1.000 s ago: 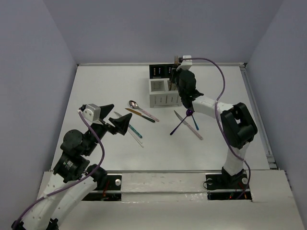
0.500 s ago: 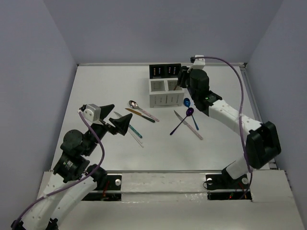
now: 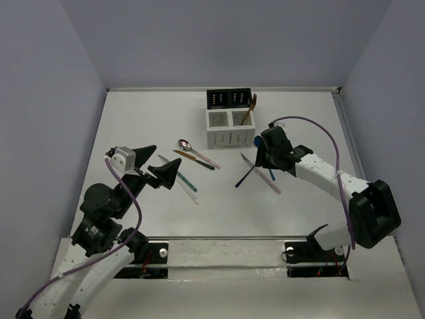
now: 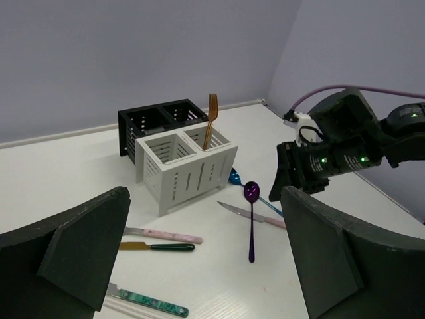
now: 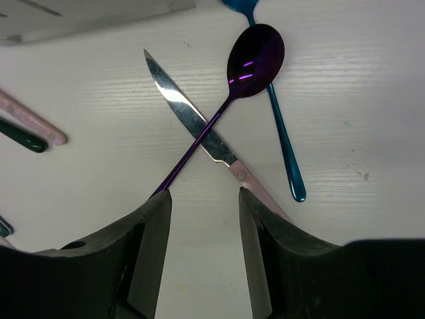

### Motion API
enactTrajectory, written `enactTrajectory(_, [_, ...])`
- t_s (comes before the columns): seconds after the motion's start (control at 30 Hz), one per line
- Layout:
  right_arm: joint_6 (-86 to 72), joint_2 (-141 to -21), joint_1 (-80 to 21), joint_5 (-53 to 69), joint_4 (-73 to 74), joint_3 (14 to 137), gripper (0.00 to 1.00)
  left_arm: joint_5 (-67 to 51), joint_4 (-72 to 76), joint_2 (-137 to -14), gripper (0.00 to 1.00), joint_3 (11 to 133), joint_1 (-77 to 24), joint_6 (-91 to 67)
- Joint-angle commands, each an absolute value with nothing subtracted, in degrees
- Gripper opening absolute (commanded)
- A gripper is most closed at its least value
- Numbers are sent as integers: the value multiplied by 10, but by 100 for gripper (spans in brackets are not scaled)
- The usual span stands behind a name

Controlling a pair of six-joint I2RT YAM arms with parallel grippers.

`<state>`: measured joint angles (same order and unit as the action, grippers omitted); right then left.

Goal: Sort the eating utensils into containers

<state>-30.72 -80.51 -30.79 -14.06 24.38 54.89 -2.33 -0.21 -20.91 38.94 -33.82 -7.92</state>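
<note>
Just right of caddy [image 3: 226,138]: right gripper [image 5: 202,197]

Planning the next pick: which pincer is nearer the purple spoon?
Right. The right pincer hangs open directly over the purple spoon, near its handle end; the left pincer is open far off to the spoon's left.

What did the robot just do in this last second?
The right gripper left the caddy and swung back toward the near side. It is now open above the purple spoon and knife. The orange fork now stands uncovered in the right white compartment. The left gripper and other utensils stayed put.
</note>
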Motion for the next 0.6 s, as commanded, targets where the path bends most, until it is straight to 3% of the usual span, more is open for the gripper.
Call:
enactTrajectory(0.0, [-364,-830,-311,-153,231,554,51,-25,24,-199,99,387,-343,-79])
enactTrajectory(0.57, [-435,-969,-311,-235,128,577,39,-25,21,-194,99,386,-353,-78])
